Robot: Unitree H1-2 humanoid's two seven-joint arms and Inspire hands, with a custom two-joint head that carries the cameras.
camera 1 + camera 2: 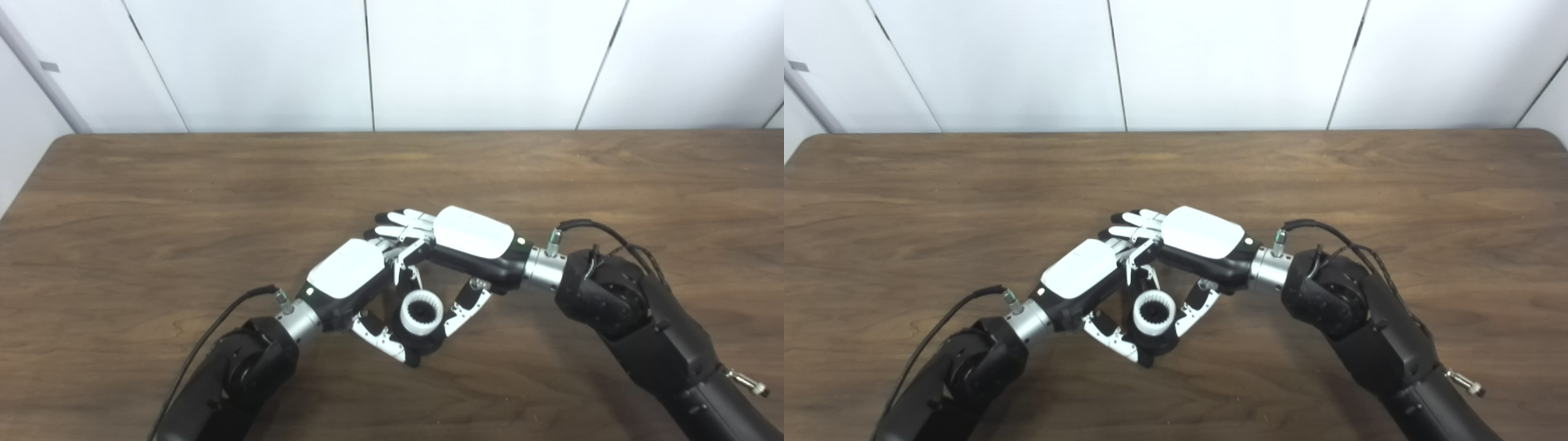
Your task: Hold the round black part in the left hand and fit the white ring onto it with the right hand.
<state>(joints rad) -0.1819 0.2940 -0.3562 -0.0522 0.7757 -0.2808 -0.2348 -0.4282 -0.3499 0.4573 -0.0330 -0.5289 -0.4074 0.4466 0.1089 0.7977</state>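
Over brown wood table (184,202), hands meet. Left hand (346,275) pinches round black part (422,344). Toothed white ring (421,312) sits on top. Right hand (471,236) touches ring; can't tell if pinching.

The round black part (422,343) is mostly hidden beneath the white ring (421,312) and both thumbs. The left hand (349,278) has its fingers covered by the right hand (471,242). Both arms are cut off at the bottom edge.
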